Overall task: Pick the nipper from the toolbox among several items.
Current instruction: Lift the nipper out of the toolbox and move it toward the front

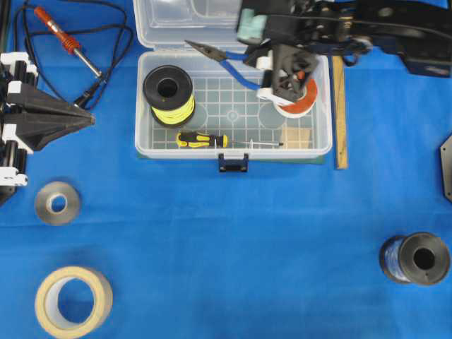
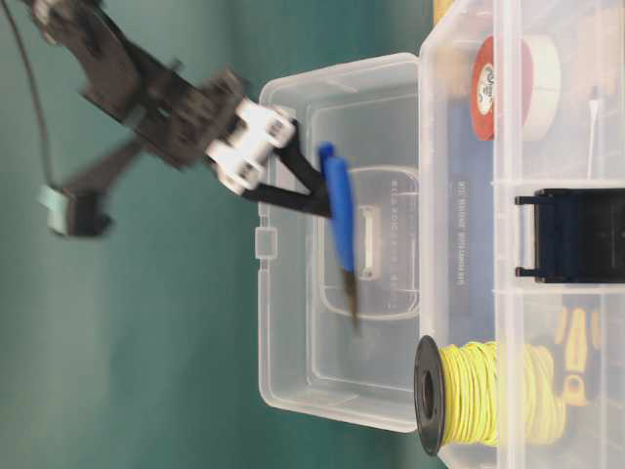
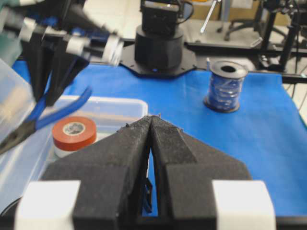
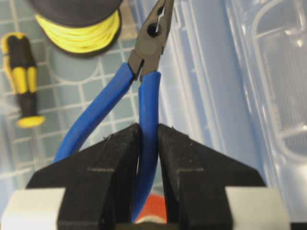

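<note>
The nipper (image 1: 224,59), with blue handles and dark pointed jaws, hangs in the air over the back edge of the clear toolbox (image 1: 321,145). My right gripper (image 1: 265,70) is shut on one of its blue handles. In the right wrist view the pads (image 4: 170,143) clamp that handle and the nipper (image 4: 148,52) points away, its other handle curving free to the left. The table-level view shows the nipper (image 2: 339,210) lifted clear of the toolbox (image 2: 459,244), in front of the open lid. My left gripper (image 1: 88,119) is shut and empty at the table's left edge, and its closed tips show in its own view (image 3: 151,120).
In the toolbox lie a yellow wire spool (image 1: 168,92), a black-and-yellow screwdriver (image 1: 201,140), a red-and-white tape roll (image 1: 304,99) and a wood block (image 1: 296,138). A ruler (image 1: 340,113) lies right of the box. A soldering iron (image 1: 60,35), two tape rolls (image 1: 58,203) (image 1: 73,300) and a blue spool (image 1: 415,258) lie around it.
</note>
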`<state>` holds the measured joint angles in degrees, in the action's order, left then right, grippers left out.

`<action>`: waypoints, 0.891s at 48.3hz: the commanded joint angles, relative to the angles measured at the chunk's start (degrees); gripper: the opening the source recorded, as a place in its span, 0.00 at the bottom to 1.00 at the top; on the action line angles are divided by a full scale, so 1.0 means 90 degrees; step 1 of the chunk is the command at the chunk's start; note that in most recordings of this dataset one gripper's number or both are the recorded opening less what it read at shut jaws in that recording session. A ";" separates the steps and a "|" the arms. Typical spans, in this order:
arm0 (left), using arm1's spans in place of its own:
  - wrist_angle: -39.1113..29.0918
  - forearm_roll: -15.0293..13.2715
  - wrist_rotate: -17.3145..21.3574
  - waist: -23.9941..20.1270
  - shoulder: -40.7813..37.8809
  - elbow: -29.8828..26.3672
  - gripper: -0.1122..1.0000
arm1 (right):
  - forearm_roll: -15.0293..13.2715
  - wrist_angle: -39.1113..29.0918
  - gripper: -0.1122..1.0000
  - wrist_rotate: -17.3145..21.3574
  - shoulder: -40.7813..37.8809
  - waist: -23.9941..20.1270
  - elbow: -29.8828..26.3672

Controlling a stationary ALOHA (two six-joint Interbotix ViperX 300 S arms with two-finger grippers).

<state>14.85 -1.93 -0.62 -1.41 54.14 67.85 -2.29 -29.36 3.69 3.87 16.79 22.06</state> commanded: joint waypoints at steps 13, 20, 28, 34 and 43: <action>0.0039 -0.0010 -0.0010 -0.0039 -0.0029 -0.0068 0.10 | 0.0039 0.0547 0.22 0.0508 0.0771 -0.1641 0.0557; 0.0039 -0.0010 0.0000 -0.0088 -0.0029 -0.0068 0.10 | 0.0039 0.0957 0.22 0.0859 0.0557 -0.2344 0.0732; 0.0039 -0.0010 0.0000 -0.0146 -0.0020 -0.0059 0.10 | 0.0039 0.1426 0.22 0.1328 -0.0127 -0.2813 0.0811; 0.0039 -0.0010 0.0000 -0.0156 -0.0020 -0.0059 0.10 | 0.0039 0.1709 0.22 0.1660 -0.0732 -0.2969 0.0811; 0.0029 -0.0010 -0.0010 -0.0156 -0.0029 -0.0029 0.10 | 0.0039 0.1836 0.22 0.2139 -0.1406 -0.2988 0.0801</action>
<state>14.85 -1.93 -0.62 -2.81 54.14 67.94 -1.93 -13.89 21.97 -8.26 -10.11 29.97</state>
